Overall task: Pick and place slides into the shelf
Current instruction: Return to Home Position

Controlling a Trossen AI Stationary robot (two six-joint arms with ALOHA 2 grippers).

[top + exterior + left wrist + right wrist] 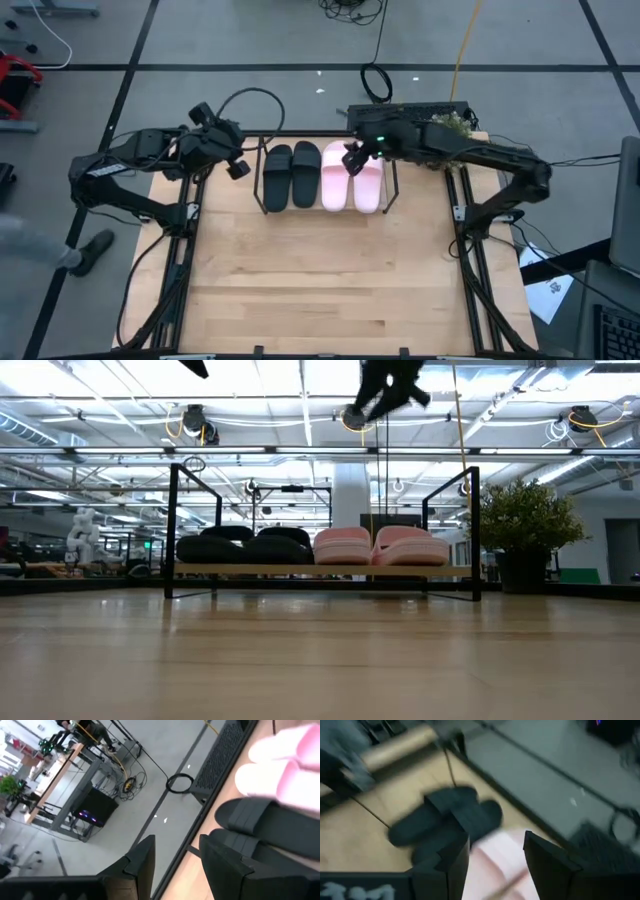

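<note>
Four slides lie side by side on the shelf [392, 190] at the table's far side, resting on its wooden board [320, 570]. The two black slides [291, 175] are on the left and the two pink slides [352, 184] on the right. My right gripper [352, 160] hangs open above the pink pair, well clear of it in the low view [390, 385]. In its wrist view [495, 855] a pink slide [505, 862] shows under the gap. My left gripper [238, 168] is open just left of the shelf, empty in its wrist view [175, 860].
A black case [410, 110] sits just beyond the table's far edge, with a cable coil [377, 82] on the floor, and a plant stands on the table's far right corner. The bare wooden tabletop [320, 280] stretches from the shelf toward the near edge.
</note>
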